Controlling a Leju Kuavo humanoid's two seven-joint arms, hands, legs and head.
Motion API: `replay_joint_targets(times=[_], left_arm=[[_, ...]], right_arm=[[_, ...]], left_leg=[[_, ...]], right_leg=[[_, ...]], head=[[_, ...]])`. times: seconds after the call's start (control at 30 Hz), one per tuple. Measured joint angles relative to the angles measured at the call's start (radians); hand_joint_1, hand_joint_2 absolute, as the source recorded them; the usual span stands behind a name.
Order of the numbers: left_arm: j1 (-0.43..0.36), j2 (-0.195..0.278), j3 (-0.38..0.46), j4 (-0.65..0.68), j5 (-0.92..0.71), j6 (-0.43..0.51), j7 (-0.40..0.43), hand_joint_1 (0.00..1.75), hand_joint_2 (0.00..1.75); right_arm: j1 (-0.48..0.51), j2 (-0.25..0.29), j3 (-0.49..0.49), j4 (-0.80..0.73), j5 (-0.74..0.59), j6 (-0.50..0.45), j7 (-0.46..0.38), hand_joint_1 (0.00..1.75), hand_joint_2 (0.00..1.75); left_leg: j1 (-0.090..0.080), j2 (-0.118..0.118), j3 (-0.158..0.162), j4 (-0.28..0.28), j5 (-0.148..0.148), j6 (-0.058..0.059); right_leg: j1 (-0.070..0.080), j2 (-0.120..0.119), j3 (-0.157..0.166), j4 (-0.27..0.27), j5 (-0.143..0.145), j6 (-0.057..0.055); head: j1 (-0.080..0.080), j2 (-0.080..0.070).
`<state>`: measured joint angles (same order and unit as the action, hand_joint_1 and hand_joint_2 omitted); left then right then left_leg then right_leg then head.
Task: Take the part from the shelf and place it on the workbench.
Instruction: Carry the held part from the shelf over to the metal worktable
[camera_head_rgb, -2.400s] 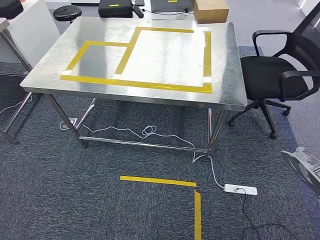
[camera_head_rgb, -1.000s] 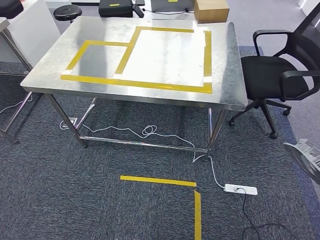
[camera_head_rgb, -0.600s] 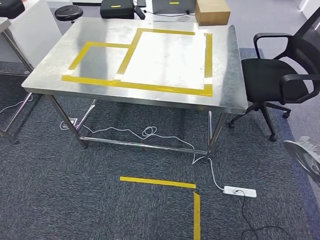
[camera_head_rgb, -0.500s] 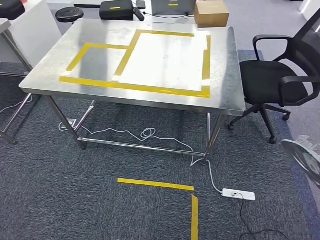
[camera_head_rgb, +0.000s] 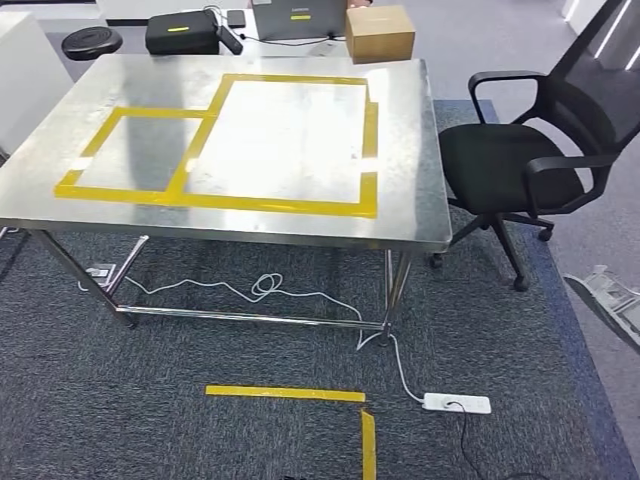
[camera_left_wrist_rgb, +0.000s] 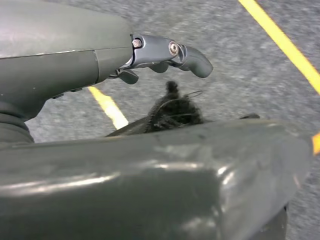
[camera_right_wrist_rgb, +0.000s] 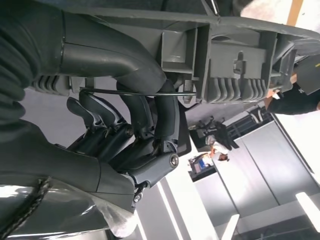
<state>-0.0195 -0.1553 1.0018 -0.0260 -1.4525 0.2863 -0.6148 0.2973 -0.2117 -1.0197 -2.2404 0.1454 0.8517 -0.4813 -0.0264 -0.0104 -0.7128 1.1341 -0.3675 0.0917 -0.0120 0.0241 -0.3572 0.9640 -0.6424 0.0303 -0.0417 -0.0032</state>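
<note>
The steel workbench (camera_head_rgb: 407, 215) stands ahead in the head view, its top marked with yellow tape rectangles (camera_head_rgb: 287, 206). My right hand (camera_right_wrist_rgb: 139, 130) grips a grey ribbed plastic part (camera_right_wrist_rgb: 234, 65), fingers wrapped around its edge. The end of that part (camera_head_rgb: 610, 300) pokes in at the right edge of the head view, off to the side of the bench and lower than its top. My left hand (camera_left_wrist_rgb: 170, 52) hangs over the carpet with fingers stretched out and nothing in it.
A black office chair (camera_head_rgb: 513, 165) stands by the bench's right end. A white power strip (camera_head_rgb: 456, 403) and its cable lie on the carpet near yellow floor tape (camera_head_rgb: 287, 393). A cardboard box (camera_head_rgb: 380, 33) and a black case (camera_head_rgb: 185, 32) sit beyond the bench.
The whole picture has shifted: the camera moved, so the bench now sits further left and looks nearer. The part stays at the right edge.
</note>
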Motion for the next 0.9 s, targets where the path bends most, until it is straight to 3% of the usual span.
replay_joint_targets(times=[0.03, 0.07, 0.1, 0.17, 0.2, 0.23, 0.3, 0.33, 0.37, 0.43, 0.47, 0.5, 0.57, 0.67, 0.73, 0.8, 0.83, 0.87, 0.9], left_arm=[[0.001, 0.001, 0.000, 0.001, 0.000, 0.002, 0.000, 0.00, 0.00], [0.001, 0.001, 0.000, 0.001, 0.000, 0.005, 0.000, 0.00, 0.00], [-0.001, 0.000, 0.000, 0.001, 0.000, 0.008, 0.000, 0.00, 0.00], [-0.008, -0.001, -0.001, 0.001, 0.004, 0.014, -0.002, 0.00, 0.00], [-0.014, -0.002, -0.001, 0.001, 0.009, 0.017, -0.002, 0.00, 0.00], [-0.018, -0.002, -0.001, 0.001, 0.018, 0.019, -0.003, 0.00, 0.00], [-0.020, -0.009, 0.001, 0.002, 0.045, 0.019, -0.003, 0.00, 0.00], [-0.018, -0.012, 0.004, 0.003, 0.059, 0.018, -0.004, 0.00, 0.00], [-0.016, -0.014, 0.008, 0.003, 0.071, 0.017, -0.004, 0.00, 0.00], [-0.015, -0.017, 0.016, 0.004, 0.085, 0.014, -0.004, 0.00, 0.00], [-0.015, -0.017, 0.019, 0.004, 0.089, 0.013, -0.004, 0.00, 0.00], [-0.015, -0.017, 0.021, 0.004, 0.091, 0.012, -0.005, 0.00, 0.00], [-0.016, -0.018, 0.025, 0.004, 0.094, 0.012, -0.005, 0.00, 0.00], [-0.017, -0.018, 0.028, 0.005, 0.095, 0.012, -0.006, 0.00, 0.00], [-0.020, -0.017, 0.029, 0.005, 0.100, 0.007, -0.010, 0.00, 0.00], [-0.020, -0.017, 0.036, 0.005, 0.113, -0.004, -0.018, 0.00, 0.00], [-0.019, -0.017, 0.040, 0.005, 0.122, -0.008, -0.022, 0.00, 0.00], [-0.018, -0.017, 0.045, 0.005, 0.129, -0.010, -0.024, 0.00, 0.00], [-0.018, -0.016, 0.048, 0.004, 0.134, -0.012, -0.026, 0.00, 0.00]], right_arm=[[0.000, 0.000, 0.003, 0.002, 0.000, -0.002, 0.000, 1.75, 1.75], [0.000, -0.001, 0.006, 0.004, 0.000, -0.005, 0.000, 1.75, 1.75], [0.001, -0.003, 0.009, 0.004, 0.001, -0.006, 0.000, 1.75, 1.75], [0.006, -0.006, 0.014, 0.004, -0.001, -0.009, 0.000, 1.75, 1.75], [0.006, -0.008, 0.017, 0.003, -0.002, -0.010, 0.000, 1.75, 1.75], [0.008, -0.009, 0.019, 0.003, -0.004, -0.010, 0.000, 1.75, 1.75], [0.011, -0.010, 0.021, 0.003, -0.010, -0.010, 0.000, 1.75, 1.75], [0.012, -0.009, 0.021, 0.003, -0.013, -0.008, 0.001, 1.75, 1.75], [0.015, -0.009, 0.021, 0.003, -0.016, -0.005, 0.002, 1.75, 1.75], [0.019, -0.007, 0.020, 0.002, -0.020, 0.002, 0.003, 1.75, 1.75], [0.020, -0.005, 0.020, 0.003, -0.021, 0.005, 0.004, 1.75, 1.75], [0.021, -0.003, 0.019, 0.003, -0.022, 0.007, 0.005, 1.75, 1.75], [0.022, 0.002, 0.018, 0.002, -0.023, 0.007, 0.006, 1.75, 1.75], [0.025, 0.003, 0.018, -0.001, -0.023, 0.008, 0.006, 1.75, 1.75], [0.026, 0.003, 0.017, -0.003, -0.023, 0.013, 0.007, 1.75, 1.75], [0.022, 0.004, 0.014, -0.004, -0.023, 0.026, 0.008, 1.75, 1.75], [0.021, 0.005, 0.011, -0.004, -0.023, 0.034, 0.009, 1.75, 1.75], [0.019, 0.007, 0.006, -0.004, -0.024, 0.042, 0.009, 1.75, 1.75], [0.018, 0.008, 0.002, -0.004, -0.024, 0.049, 0.009, 1.75, 1.75]], left_leg=[[-0.007, -0.004, 0.006, -0.006, 0.006, 0.012], [-0.013, -0.004, 0.011, -0.002, 0.001, 0.016], [-0.019, -0.004, 0.022, -0.011, -0.001, 0.018], [-0.016, -0.005, 0.075, -0.076, -0.027, 0.018], [-0.009, -0.004, 0.107, -0.116, -0.044, 0.014], [-0.002, -0.004, 0.134, -0.151, -0.062, 0.009], [0.007, -0.003, 0.157, -0.170, -0.083, -0.003], [0.011, -0.003, 0.168, -0.171, -0.093, -0.008], [0.017, -0.003, 0.181, -0.170, -0.105, -0.016], [0.029, -0.004, 0.209, -0.162, -0.132, -0.034], [0.033, -0.006, 0.218, -0.154, -0.145, -0.044], [0.034, -0.007, 0.221, -0.145, -0.156, -0.054], [0.031, -0.008, 0.217, -0.133, -0.164, -0.066], [0.032, -0.004, 0.216, -0.118, -0.174, -0.075], [0.034, 0.000, 0.178, -0.037, -0.216, -0.082], [0.037, 0.001, 0.105, 0.099, -0.268, -0.087], [0.038, 0.001, 0.077, 0.148, -0.277, -0.088], [0.038, 0.001, 0.064, 0.162, -0.266, -0.088], [0.039, 0.001, 0.070, 0.138, -0.234, -0.088]], right_leg=[[-0.005, 0.003, 0.009, -0.007, -0.006, 0.006], [-0.013, 0.005, 0.018, -0.017, -0.010, 0.016], [-0.019, 0.006, 0.034, -0.036, -0.012, 0.025], [-0.023, -0.001, 0.055, -0.048, -0.026, 0.035], [-0.021, -0.006, 0.041, -0.020, -0.039, 0.039], [-0.022, -0.010, 0.001, 0.042, -0.057, 0.043], [-0.024, -0.012, -0.120, 0.189, -0.078, 0.059], [-0.027, -0.013, -0.170, 0.232, -0.066, 0.067], [-0.030, -0.015, -0.202, 0.235, -0.028, 0.075], [-0.036, -0.020, -0.213, 0.151, 0.085, 0.091], [-0.036, -0.023, -0.210, 0.109, 0.125, 0.096], [-0.035, -0.025, -0.197, 0.074, 0.139, 0.093], [-0.030, -0.022, -0.184, 0.057, 0.124, 0.070], [-0.031, -0.018, -0.164, 0.041, 0.114, 0.039], [-0.033, -0.020, -0.154, 0.032, 0.112, 0.023], [-0.033, -0.022, -0.153, 0.032, 0.109, 0.015], [-0.034, -0.021, -0.152, 0.032, 0.108, 0.014], [-0.035, -0.021, -0.149, 0.032, 0.106, 0.014], [-0.037, -0.020, -0.145, 0.032, 0.105, 0.015]], head=[[0.005, 0.000], [0.009, 0.000], [0.003, 0.000], [-0.007, 0.000], [-0.008, 0.000], [-0.007, 0.000], [-0.003, 0.000], [-0.003, 0.000], [-0.003, 0.000], [-0.002, 0.000], [0.005, 0.000], [0.011, 0.000], [0.016, 0.000], [0.005, 0.000], [0.001, 0.000], [-0.002, 0.000], [-0.003, 0.000], [-0.004, 0.000], [-0.005, 0.000]])
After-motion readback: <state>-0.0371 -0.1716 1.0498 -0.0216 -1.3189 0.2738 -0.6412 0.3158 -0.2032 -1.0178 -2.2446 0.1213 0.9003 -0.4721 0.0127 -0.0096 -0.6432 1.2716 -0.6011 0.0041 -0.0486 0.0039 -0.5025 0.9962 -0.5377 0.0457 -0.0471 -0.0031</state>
